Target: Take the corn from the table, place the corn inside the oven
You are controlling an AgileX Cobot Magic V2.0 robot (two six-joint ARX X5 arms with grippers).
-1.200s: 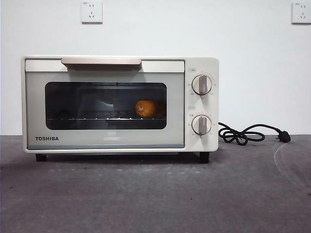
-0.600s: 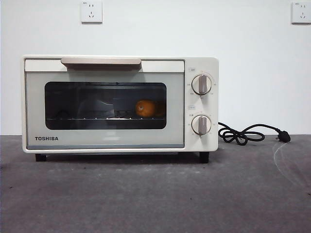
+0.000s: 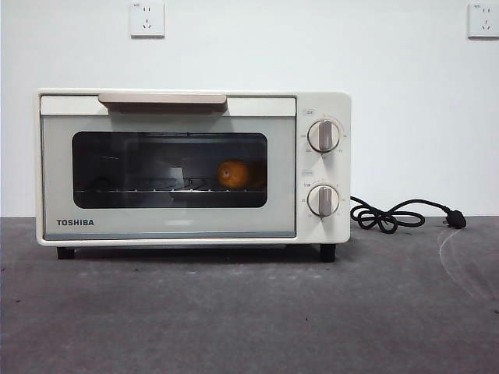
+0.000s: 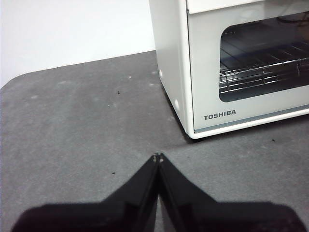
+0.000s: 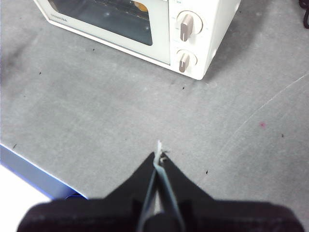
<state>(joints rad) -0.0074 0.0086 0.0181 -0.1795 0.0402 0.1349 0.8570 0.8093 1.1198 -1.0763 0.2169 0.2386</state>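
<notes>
Spreading wide beneath everything is the flat, dark grey, scuffed matte worktop [image 3: 249, 312], with a plain white wall behind it. On it stands the cream-white boxy TOSHIBA toaster oven [image 3: 192, 167], its door shut, its beige bar handle [image 3: 162, 99] along the top of the door and two round knobs [image 3: 323, 135] stacked on its control panel. A black power cord [image 3: 394, 216] lies coiled on the worktop just beside the oven. The stubby yellow-orange corn cob [image 3: 233, 174] rests on the wire rack inside the oven, seen through the dark glass window. My left pincer [image 4: 157, 157] hangs over bare worktop near the oven's front corner, jaws pressed together and holding nothing. My right pincer [image 5: 159, 157] hangs well apart from the knob side, jaws also closed and empty.
</notes>
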